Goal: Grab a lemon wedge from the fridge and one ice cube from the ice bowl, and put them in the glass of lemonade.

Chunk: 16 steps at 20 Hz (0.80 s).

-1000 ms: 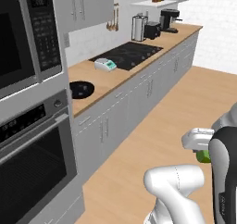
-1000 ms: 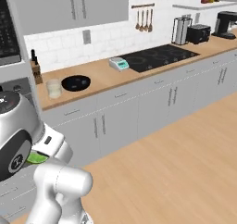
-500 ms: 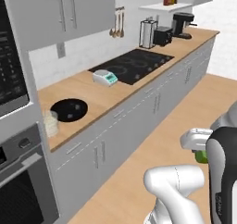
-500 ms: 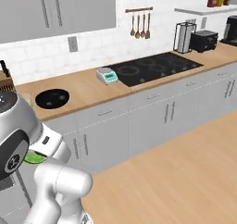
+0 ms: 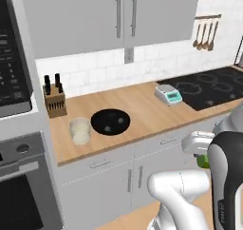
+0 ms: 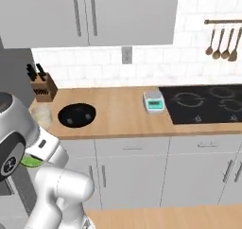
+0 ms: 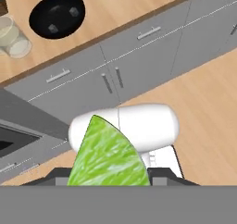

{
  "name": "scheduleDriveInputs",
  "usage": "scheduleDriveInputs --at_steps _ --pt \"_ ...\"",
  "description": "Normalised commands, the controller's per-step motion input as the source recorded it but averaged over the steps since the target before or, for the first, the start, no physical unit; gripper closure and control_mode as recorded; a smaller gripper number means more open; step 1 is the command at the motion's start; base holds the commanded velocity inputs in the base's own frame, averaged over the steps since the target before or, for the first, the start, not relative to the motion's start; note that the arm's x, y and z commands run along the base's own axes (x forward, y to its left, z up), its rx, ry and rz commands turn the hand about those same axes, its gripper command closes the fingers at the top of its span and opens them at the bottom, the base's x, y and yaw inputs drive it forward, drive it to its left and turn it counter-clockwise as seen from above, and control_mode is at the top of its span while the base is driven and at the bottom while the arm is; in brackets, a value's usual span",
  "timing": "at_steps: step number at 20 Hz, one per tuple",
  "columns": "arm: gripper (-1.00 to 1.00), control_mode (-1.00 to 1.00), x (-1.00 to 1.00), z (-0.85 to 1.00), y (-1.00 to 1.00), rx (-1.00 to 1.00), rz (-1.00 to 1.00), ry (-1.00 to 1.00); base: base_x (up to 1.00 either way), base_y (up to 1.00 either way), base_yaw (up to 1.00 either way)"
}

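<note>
My gripper [image 7: 109, 176] is shut on the lemon wedge [image 7: 109, 156], a bright yellow-green slice that stands up between the dark fingertips in the hand view. A sliver of the wedge [image 5: 203, 161] peeks out beside the arm low on the right, and again [image 6: 29, 161] low on the left. The ice bowl [image 5: 110, 121] [image 6: 76, 115] [image 7: 57, 15], black with small lumps in it, sits on the wooden counter. Just left of it stands the glass of lemonade [image 5: 79, 130] [image 6: 42, 115] [image 7: 11, 37]. The gripper hangs in front of the counter, below its level. The fridge is out of view.
A knife block [image 5: 54, 100] [image 6: 42, 86] stands against the wall behind the glass. A small scale [image 5: 168, 94] [image 6: 154, 101] sits left of the black cooktop [image 5: 209, 87] [image 6: 208, 102]. An oven [image 5: 23, 186] fills the left. Grey upper cupboards [image 5: 123, 15] hang overhead.
The whole picture has shifted: the base has driven along and turned toward the counter, bringing the ice bowl and glass to the middle. The lemon wedge stays in the gripper.
</note>
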Motion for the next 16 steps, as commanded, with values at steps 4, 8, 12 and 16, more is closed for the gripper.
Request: scheduleDriveInputs --at_steps 4,8,12,16 --pt "1.0 1.0 0.0 0.0 0.0 0.0 0.0 0.0 0.69 -0.48 0.82" --pt "1.0 1.0 0.0 0.0 0.0 0.0 0.0 0.0 0.24 -0.71 0.69" --pt "1.0 1.0 0.0 0.0 0.0 0.0 0.0 0.0 0.01 -0.47 0.34" --pt "1.0 1.0 0.0 0.0 0.0 0.0 0.0 0.0 0.64 -0.18 0.28"
